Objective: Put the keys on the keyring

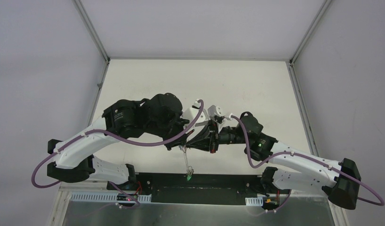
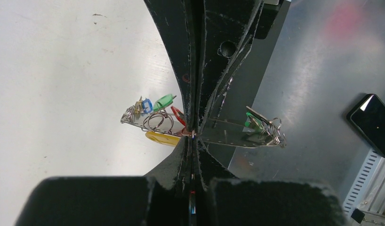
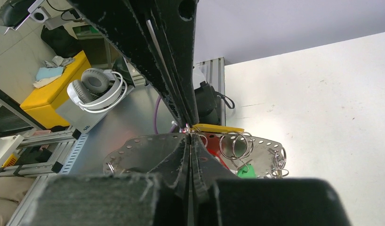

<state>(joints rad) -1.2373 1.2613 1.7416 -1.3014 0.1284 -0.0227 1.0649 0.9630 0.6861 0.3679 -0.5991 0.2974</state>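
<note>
The keyring (image 1: pixel 186 162), a thin grey band with punched holes, hangs edge-on below the point where both grippers meet, above the table's near edge. My left gripper (image 1: pixel 180 142) and right gripper (image 1: pixel 186 145) are both shut, tip to tip, on the band's upper edge. In the left wrist view the left gripper (image 2: pixel 193 134) pinches the keyring (image 2: pixel 148 123), which carries a green key (image 2: pixel 163 101), a blue key (image 2: pixel 147 105), a red key (image 2: pixel 177 115) and a yellow key (image 2: pixel 161 138). In the right wrist view the right gripper (image 3: pixel 189 135) pinches the keyring (image 3: pixel 261 143) beside the yellow key (image 3: pixel 219 128) and a green key (image 3: pixel 245 170).
A steel plate (image 2: pixel 322 70) lies below the near table edge, with a black phone (image 2: pixel 373 123) on it. White headphones (image 3: pixel 99 87) and a yellow box (image 3: pixel 54 92) sit off the table. Purple cables (image 1: pixel 148 141) loop along both arms.
</note>
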